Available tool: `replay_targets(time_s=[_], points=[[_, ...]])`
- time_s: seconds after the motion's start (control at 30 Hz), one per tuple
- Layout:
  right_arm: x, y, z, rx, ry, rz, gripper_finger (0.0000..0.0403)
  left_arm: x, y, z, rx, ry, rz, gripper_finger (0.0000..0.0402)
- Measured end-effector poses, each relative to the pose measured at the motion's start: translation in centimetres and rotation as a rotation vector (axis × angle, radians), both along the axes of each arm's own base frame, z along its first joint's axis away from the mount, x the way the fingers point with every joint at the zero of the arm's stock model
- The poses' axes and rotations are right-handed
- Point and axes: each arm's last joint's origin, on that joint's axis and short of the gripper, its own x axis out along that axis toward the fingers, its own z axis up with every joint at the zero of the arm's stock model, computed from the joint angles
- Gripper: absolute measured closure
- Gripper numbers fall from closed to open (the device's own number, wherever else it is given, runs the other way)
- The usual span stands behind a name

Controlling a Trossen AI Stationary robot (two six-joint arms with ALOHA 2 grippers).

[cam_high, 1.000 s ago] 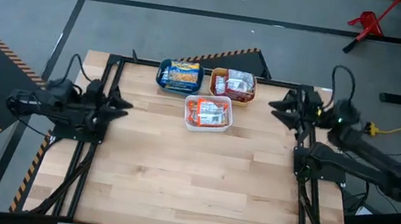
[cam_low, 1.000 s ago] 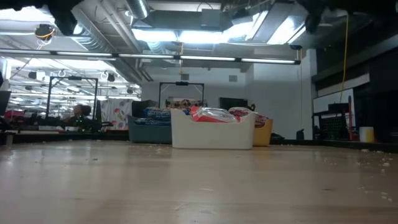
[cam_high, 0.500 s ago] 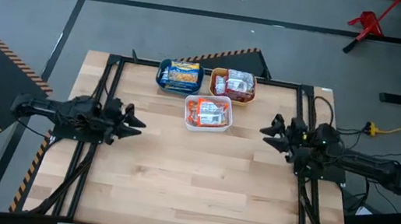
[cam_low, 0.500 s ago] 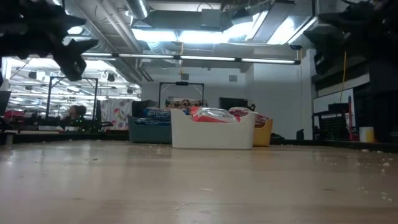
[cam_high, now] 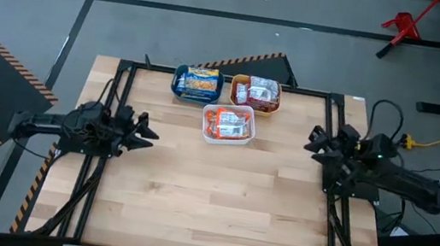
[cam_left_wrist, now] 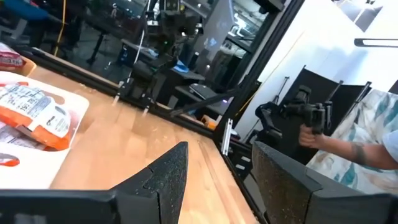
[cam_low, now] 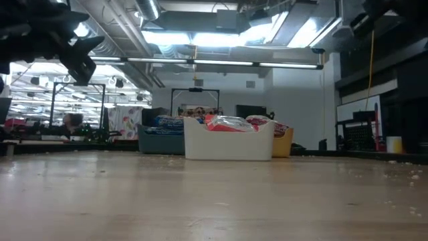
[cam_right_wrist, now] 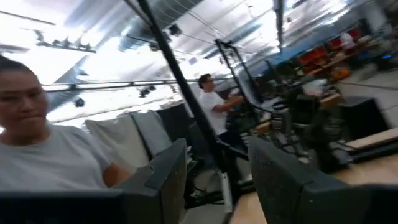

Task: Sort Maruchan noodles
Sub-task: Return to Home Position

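Blue bin (cam_high: pixel 176 82), orange bin (cam_high: pixel 234 91) and white bin (cam_high: pixel 226 141) hold noodle packets (cam_high: pixel 229 122).

teal bin (cam_high: pixel 177 82), orange bin (cam_high: pixel 235 91) and white bin (cam_high: pixel 226 140) share the table (cam_high: pixel 209 199).

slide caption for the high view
Noodle packets lie in the blue bin, orange bin and white bin; left pincer and right pincer hang open at either side.

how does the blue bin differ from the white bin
The blue rectangular plastic bin holds blue-yellow noodle packets; the white rectangular plastic bin holds orange-red noodle packets. The blue bin sits by the wooden table's far edge, the white bin nearer its middle. Both are open-topped.
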Motion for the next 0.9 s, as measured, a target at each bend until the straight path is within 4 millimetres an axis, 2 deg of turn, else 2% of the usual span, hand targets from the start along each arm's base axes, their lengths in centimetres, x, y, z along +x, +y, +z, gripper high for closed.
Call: replay_targets(time_s=[0.17,0.3,0.47,0.53,0.77,0.9], points=[[-1.8,0.2,1.4,-0.088,0.019,-0.157,0.0242,-0.1,0.4,-0.1,0.003,0.008,-0.005,0.0227],[-1.9,-0.1,-0.9,-0.132,0.042,-0.31,0.0242,-0.1,0.8,-0.1,0.025,0.012,-0.007,0.0227],[-0.1,-0.6,-6.0,-0.133,0.095,-0.31,0.0242,-0.2,1.2,-0.8,0.043,0.078,-0.007,0.0227],[0.2,-0.8,-7.2,-0.109,0.176,-0.341,0.0242,-0.2,1.2,-0.8,0.074,0.071,-0.014,0.0227],[0.3,-0.9,-7.2,-0.179,0.16,-0.405,0.0242,-0.3,1.3,-0.8,0.099,0.067,-0.06,0.0227],[0.3,-0.9,-7.4,-0.128,0.194,-0.387,0.0242,-0.1,1.5,-0.9,0.04,0.089,0.064,0.0227]])
